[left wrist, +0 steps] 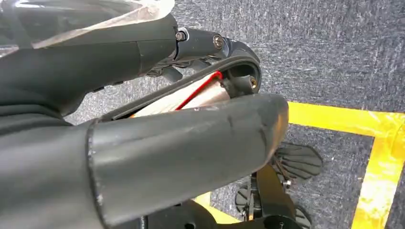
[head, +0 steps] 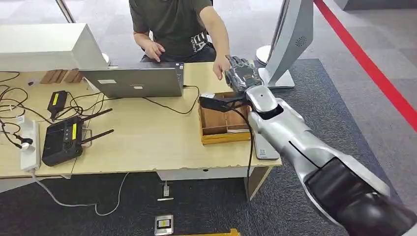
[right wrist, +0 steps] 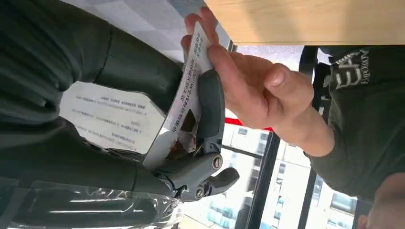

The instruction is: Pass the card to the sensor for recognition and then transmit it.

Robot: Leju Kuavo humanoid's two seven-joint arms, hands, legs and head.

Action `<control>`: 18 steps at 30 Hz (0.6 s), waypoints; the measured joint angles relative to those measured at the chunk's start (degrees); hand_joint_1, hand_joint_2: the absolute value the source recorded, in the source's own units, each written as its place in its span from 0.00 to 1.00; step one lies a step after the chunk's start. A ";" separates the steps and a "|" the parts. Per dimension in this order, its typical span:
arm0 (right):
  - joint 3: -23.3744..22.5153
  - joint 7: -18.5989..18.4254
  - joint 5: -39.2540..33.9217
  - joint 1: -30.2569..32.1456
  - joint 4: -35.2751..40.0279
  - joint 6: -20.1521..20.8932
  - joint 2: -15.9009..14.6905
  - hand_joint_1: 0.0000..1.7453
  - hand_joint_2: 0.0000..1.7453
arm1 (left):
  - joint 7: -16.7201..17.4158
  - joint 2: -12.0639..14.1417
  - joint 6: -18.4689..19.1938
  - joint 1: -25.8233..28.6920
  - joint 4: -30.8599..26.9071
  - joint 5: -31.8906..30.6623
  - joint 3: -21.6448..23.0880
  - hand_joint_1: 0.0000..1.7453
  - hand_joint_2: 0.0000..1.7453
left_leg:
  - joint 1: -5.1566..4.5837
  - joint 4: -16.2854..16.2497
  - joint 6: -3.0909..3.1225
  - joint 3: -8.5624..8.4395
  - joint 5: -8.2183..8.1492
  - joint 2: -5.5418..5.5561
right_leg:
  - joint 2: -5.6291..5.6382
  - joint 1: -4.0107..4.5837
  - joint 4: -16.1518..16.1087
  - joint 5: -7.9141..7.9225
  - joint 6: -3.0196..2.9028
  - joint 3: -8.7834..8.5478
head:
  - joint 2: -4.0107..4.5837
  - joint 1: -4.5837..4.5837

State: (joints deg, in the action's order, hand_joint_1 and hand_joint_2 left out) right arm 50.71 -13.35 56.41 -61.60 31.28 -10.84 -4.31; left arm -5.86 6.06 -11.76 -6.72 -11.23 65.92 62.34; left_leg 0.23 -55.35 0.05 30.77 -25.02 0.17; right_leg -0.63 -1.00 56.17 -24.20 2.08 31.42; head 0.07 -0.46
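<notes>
Past the tabletop edge: handover step.
Right hand: pinching card; person's hand grips it.
Left hand: open, empty.
Next: loosen fingers.

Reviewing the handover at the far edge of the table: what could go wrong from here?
1. Both the right hand and the person's hand grip the card; if the robot releases late, the thin card may bend or tear.
2. The person's fingers lie against the robot's fingers, so a closing motion might pinch them.
3. The arm reaches over the wooden tray and a black cable; pulling back could snag them.
</notes>
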 joint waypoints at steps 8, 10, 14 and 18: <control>-1.14 1.33 -1.14 0.31 -0.90 -1.86 -0.33 0.00 0.00 | 0.00 0.00 0.61 0.00 0.00 -0.11 0.90 0.00 0.00 | 0.00 -0.01 0.00 -0.01 0.00 0.00 | 0.00 0.00 0.00 0.00 0.00 0.01 | 0.00 -0.02; -1.55 1.62 -1.05 0.40 -1.05 -1.64 -0.66 0.00 0.00 | 0.07 -0.02 0.66 -0.01 0.00 -0.13 0.96 0.00 0.00 | 0.00 -0.01 0.00 -0.01 0.00 0.00 | 0.00 0.00 0.00 0.00 0.00 0.01 | 0.00 -0.02; -2.17 1.01 0.24 0.65 -1.03 -1.49 -1.42 0.00 0.00 | 0.70 -0.05 0.81 0.00 0.00 -0.04 1.25 0.00 0.00 | 0.00 -0.02 0.00 -0.01 0.00 0.00 | 0.00 0.00 -0.01 0.00 0.00 0.01 | 0.00 -0.02; -3.52 1.71 0.24 1.44 0.46 -1.03 -3.08 0.00 0.00 | 0.79 -0.07 0.83 0.02 0.00 0.44 1.27 0.00 0.00 | 0.00 -0.04 0.00 -0.02 0.00 0.00 | 0.00 0.00 -0.01 0.01 0.00 -0.01 | 0.00 -0.02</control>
State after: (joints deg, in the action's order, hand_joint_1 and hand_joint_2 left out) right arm 47.19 -11.65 56.65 -60.16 31.74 -11.87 -7.39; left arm -5.07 5.99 -10.93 -6.70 -11.23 66.36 63.60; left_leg 0.23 -55.39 0.06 30.75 -25.02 0.17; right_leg -0.63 -1.00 56.16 -24.20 2.08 31.41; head 0.07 -0.48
